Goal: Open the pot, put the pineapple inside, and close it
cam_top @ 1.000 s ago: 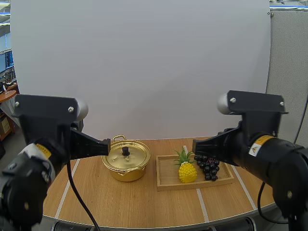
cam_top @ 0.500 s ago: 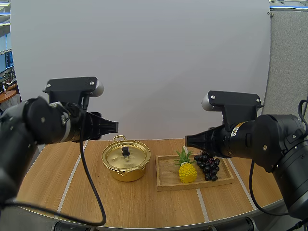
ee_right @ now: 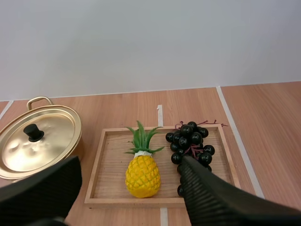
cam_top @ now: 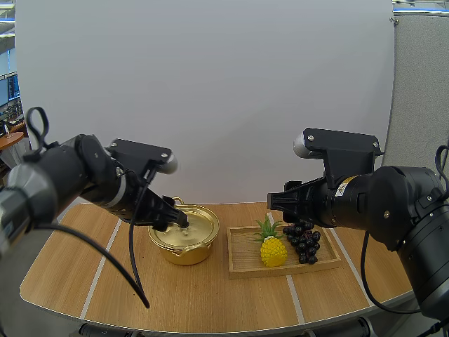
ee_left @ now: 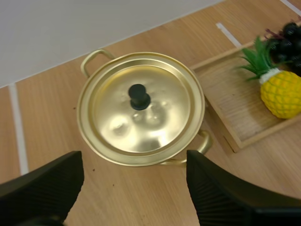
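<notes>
Left gripper (ee_left: 134, 162) gapes over the lid (ee_left: 141, 110) (yellow arm label (cam_top: 370, 217) illegible).

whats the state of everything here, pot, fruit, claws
pot: closed
lid: on the pot
pineapple: lying in the tray
grapes: in the tray, beside the pineapple
left claw: open, over the pot
right claw: open, empty

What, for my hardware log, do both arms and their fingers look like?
The left arm and right arm are matte black, bulky and rounded, with boxy tops bearing silver-grey end caps. The right carries a yellow label. The fingers are black wedges, ribbed inside.
</notes>
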